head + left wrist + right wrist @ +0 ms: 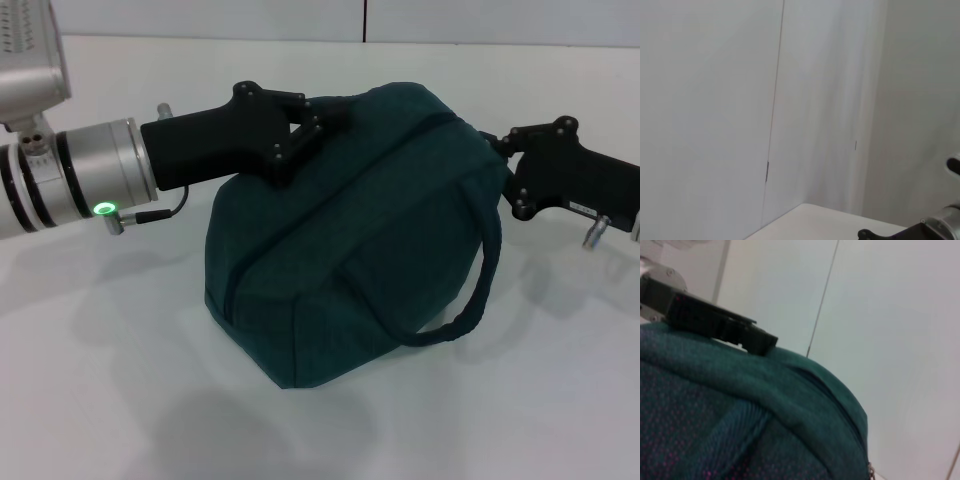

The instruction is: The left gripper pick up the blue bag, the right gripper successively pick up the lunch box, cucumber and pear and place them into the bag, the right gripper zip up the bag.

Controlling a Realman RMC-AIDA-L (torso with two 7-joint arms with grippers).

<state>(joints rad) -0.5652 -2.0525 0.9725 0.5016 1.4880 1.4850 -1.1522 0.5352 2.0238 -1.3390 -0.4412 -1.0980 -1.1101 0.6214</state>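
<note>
On the white surface [100,400], in the middle of the head view, sits the blue bag [340,260], bulging and rounded, its long zipper running over the top ridge and looking closed along the stretch that shows. One looped handle [470,290] hangs down the side facing the right arm. The lunch box, cucumber and pear are nowhere to be seen outside the bag; they are probably inside it, though the fabric hides whatever it carries.

The bag is soft cloth that will sag and fold wherever it is pinched, and with a load inside it is likely to feel bottom-heavy and to swing if lifted by one end. The firm places to take hold are the top ridge beside the zipper, the handles, and the metal pull at the zipper's end.

The left gripper [308,125] lies across the top of the bag near the middle of its back edge, its fingers drawn together on a fold of the fabric there; the right wrist view shows the same black claw resting on the ridge. The right gripper [497,148] is at the right end of the zipper, touching the bag's upper corner. Its fingers are drawn together, or nearly so; whether they are pinched on the zipper pull cannot be told from these views.
</note>
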